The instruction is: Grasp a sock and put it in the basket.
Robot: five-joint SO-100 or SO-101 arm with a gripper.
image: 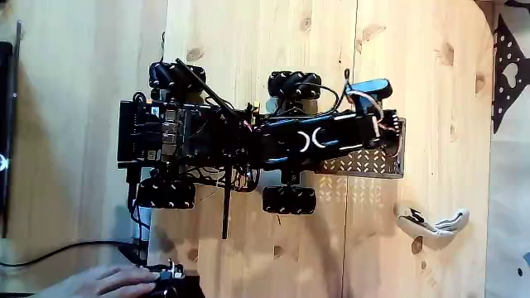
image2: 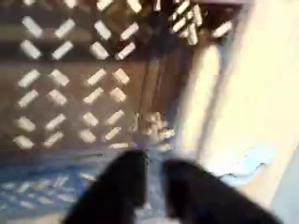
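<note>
With a soft, limp sock [image: 434, 223] to handle, you are pinching nothing, gripper [image2: 154, 166] hanging nearly closed and empty over the basket [image2: 75, 93].

In the fixed view the arm [image: 331, 136] covers most of the basket [image: 373, 163], and the lower edge cuts off a hand [image: 103, 283]. The wrist view is blurred: the fingers [image2: 126, 187] are dark shapes and the sock [image2: 248, 161] a pale smear.

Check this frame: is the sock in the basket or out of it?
Out. The sock lies on the wooden floor, apart from the basket; the wrist view shows it outside the lattice wall.
</note>
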